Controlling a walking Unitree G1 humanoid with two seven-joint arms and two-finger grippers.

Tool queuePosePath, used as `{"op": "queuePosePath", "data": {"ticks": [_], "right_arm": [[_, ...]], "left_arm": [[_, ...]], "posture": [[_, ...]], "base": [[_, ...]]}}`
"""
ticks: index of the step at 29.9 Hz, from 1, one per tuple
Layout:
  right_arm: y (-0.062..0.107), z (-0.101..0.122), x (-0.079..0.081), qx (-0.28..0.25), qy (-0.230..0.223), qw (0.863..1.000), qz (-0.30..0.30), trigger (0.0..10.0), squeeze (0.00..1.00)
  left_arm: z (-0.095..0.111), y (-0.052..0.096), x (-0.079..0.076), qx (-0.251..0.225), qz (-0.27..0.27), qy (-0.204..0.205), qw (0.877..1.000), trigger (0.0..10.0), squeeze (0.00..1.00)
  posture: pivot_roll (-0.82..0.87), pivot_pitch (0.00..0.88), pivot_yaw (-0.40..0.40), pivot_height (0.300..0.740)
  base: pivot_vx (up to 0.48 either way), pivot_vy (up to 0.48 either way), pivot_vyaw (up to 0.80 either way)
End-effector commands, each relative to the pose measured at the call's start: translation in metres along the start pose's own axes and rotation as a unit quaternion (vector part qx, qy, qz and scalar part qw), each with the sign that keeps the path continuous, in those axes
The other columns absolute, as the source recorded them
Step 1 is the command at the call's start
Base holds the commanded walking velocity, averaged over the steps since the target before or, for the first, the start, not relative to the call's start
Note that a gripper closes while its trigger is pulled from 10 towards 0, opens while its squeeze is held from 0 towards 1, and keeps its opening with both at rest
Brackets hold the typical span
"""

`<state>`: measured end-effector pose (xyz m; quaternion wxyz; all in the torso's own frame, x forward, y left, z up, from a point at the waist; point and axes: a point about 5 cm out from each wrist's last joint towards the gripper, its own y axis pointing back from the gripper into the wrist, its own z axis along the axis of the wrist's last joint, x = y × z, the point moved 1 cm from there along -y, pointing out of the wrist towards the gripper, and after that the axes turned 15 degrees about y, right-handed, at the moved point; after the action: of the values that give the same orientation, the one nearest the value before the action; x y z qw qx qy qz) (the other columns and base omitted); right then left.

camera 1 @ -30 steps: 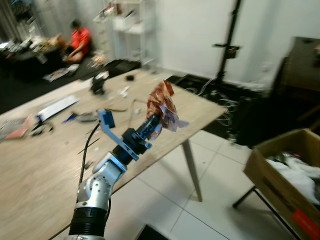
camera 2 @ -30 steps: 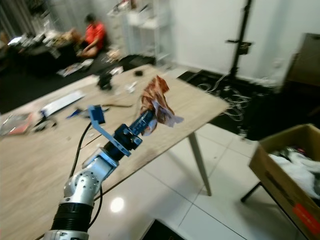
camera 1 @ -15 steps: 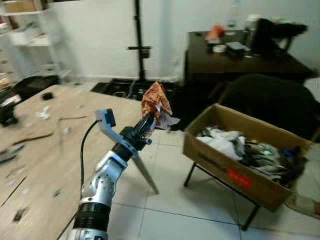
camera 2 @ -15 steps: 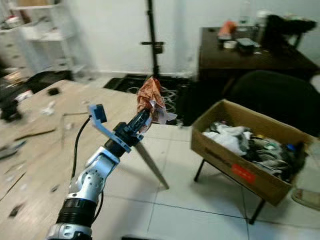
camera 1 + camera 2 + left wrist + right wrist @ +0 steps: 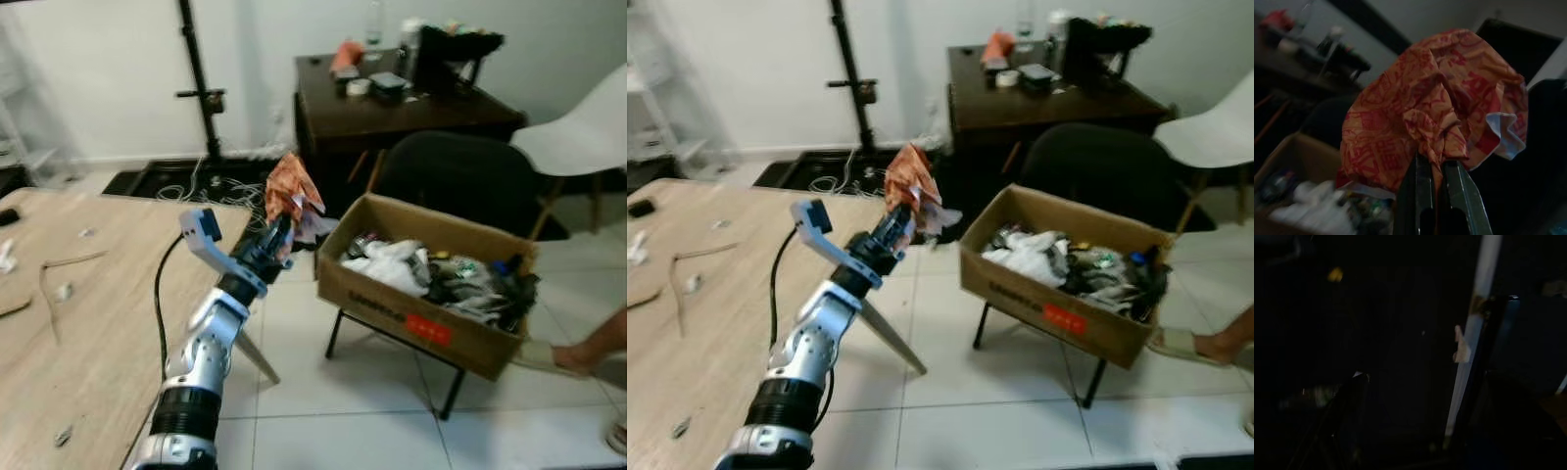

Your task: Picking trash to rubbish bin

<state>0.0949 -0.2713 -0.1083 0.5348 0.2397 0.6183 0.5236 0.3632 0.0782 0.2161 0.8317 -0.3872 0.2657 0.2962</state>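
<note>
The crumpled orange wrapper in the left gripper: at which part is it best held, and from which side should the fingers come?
The crumpled orange wrapper is best held at its gathered lower fold, from below. The left gripper grips it there, shut: the bunched paper narrows to a thin pinch between the fingers, while the upper part balloons out wide and loose. A white flap hangs free, probably too flimsy to hold.

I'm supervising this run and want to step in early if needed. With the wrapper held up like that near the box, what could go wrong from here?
1. The left gripper pinches only a low fold of the crumpled orange wrapper, so it might slip out before the drop.
2. The wrapper is not yet over the cardboard box; released now, it would probably land on the tiled floor.
3. A person's foot rests beside the box, so stepping closer risks contact.
</note>
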Motion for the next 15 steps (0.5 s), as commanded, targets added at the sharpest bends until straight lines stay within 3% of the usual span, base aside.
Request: {"op": "queuePosePath", "data": {"ticks": [1,15], "right_arm": [[0.0011,-0.0086,0.0115,0.014,0.003,1.000,0.013,10.0,0.00],[0.0012,-0.0109,0.0116,0.016,0.003,1.000,0.010,10.0,0.00]], "left_arm": [[-0.0008,0.0071,0.0067,-0.007,0.015,-0.003,1.000,10.0,0.00],[-0.0053,0.0032,0.0039,-0.002,0.006,-0.009,1.000,10.0,0.00]], "posture": [[-0.28,0.092,0.096,0.740],[-0.28,0.093,0.097,0.740]], "base": [[0.000,0.000,-0.80],[0.000,0.000,-0.80]]}}
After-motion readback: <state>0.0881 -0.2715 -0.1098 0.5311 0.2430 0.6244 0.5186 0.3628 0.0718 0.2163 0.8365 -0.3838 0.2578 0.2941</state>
